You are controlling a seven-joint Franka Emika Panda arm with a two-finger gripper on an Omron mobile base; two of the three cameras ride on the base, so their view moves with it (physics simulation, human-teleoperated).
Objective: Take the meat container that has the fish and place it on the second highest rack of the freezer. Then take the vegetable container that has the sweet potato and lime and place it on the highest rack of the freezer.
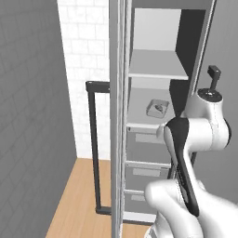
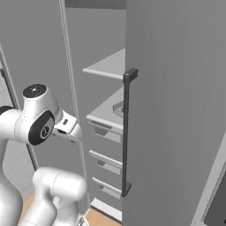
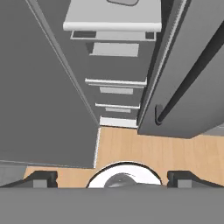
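The gripper is hanging with its jaws wide apart and nothing between them, pointing down at the wooden floor in front of the freezer. I judge it is carrying nothing because the first delivery is done. A shallow container is lying on the lower of the two pale shelves, above the grey drawers, and a small dark piece is showing inside it, probably the fish, though it is too small to be sure. That would be why this tray is sitting on the second rack. The highest rack is standing bare above it, waiting for the vegetable container. The freezer doors are standing open to either side, leaving the shelves reachable; one black bar handle is showing on the left door and another on the right.
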